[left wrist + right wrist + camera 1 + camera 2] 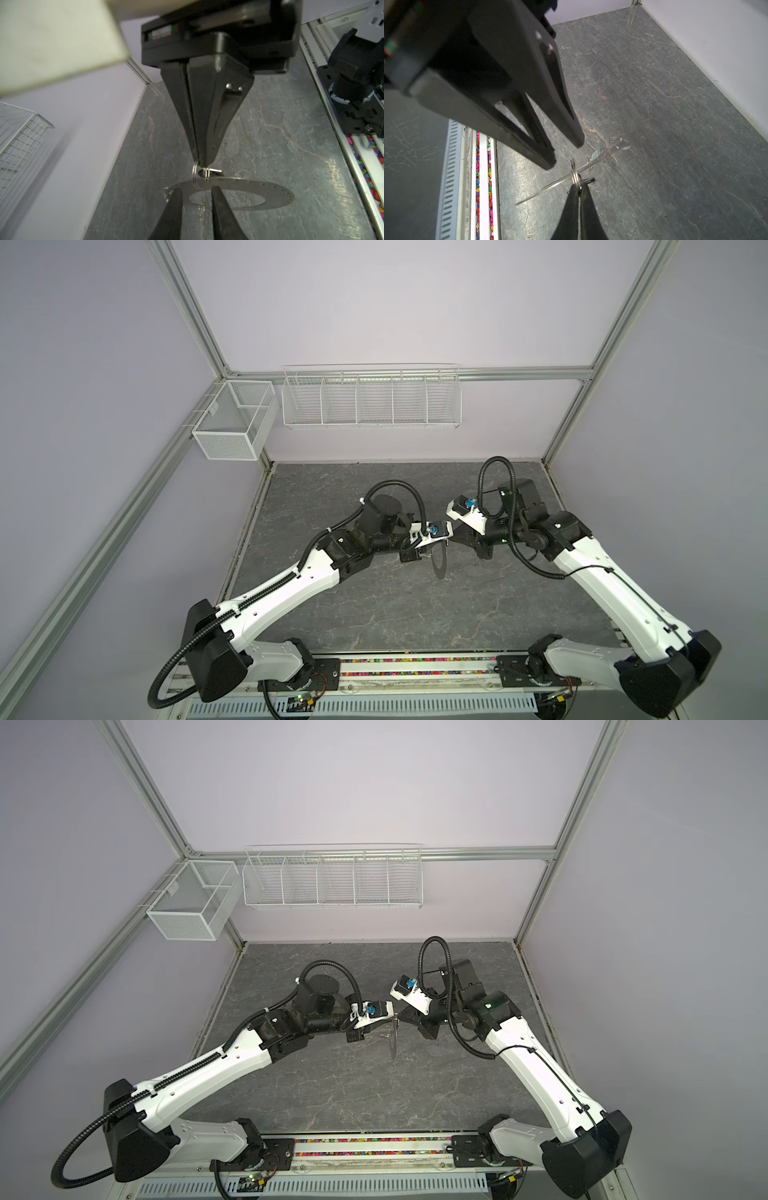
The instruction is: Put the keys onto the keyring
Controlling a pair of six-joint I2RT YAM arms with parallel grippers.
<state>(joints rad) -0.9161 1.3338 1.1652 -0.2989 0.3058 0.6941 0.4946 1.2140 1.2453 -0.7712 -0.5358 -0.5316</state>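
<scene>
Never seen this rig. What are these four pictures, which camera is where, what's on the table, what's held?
Two robot arms, each ending in a two-fingered tool. The two wide pictures come from one overhead stereo camera; the close ones from a camera on each wrist. The grey table shows nothing lying loose; wire baskets hang behind it. The right tool is shut on a wire loop at the rim of the keyring, a flat metal disc hanging on edge between the arms. The left tool is open near it, gripping nothing. A pale mint piece by the disc may be a key head; I cannot be sure.
</scene>
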